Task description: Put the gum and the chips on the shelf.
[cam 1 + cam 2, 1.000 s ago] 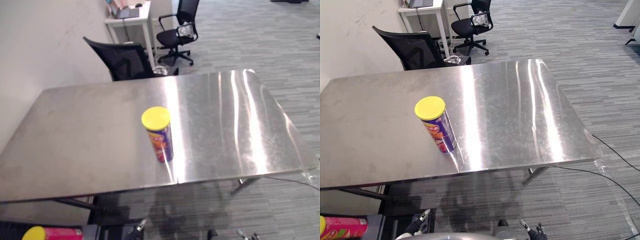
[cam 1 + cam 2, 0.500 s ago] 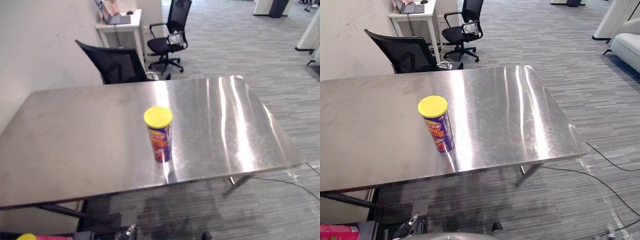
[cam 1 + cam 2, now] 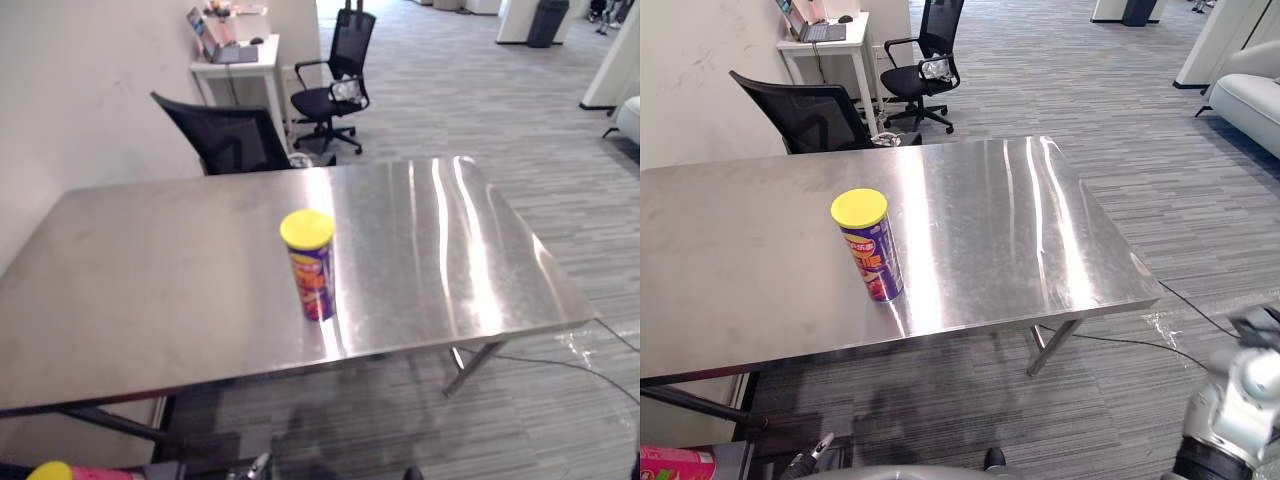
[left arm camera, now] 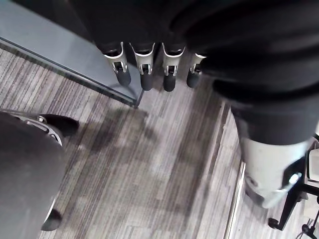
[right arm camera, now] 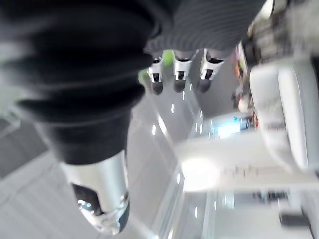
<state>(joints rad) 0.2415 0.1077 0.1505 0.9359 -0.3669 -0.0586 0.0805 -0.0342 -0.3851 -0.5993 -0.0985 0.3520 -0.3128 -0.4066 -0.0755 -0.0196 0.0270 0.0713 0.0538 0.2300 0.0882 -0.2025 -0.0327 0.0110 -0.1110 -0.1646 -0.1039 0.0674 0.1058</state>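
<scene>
My view had shifted, but the chips can (image 3: pixel 870 247) had stayed upright near the tabletop's (image 3: pixel 1040 230) front edge. My right hand (image 5: pixel 180 72) had come up beside me, fingers straight and empty. My left hand (image 4: pixel 145 69) hung open over the floor, so no grasp had begun.

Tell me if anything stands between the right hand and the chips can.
Nothing visible does. The chips can stands upright, alone on the steel table near its front edge. The right hand is open; its arm shows low, past the table's near right corner.
</scene>
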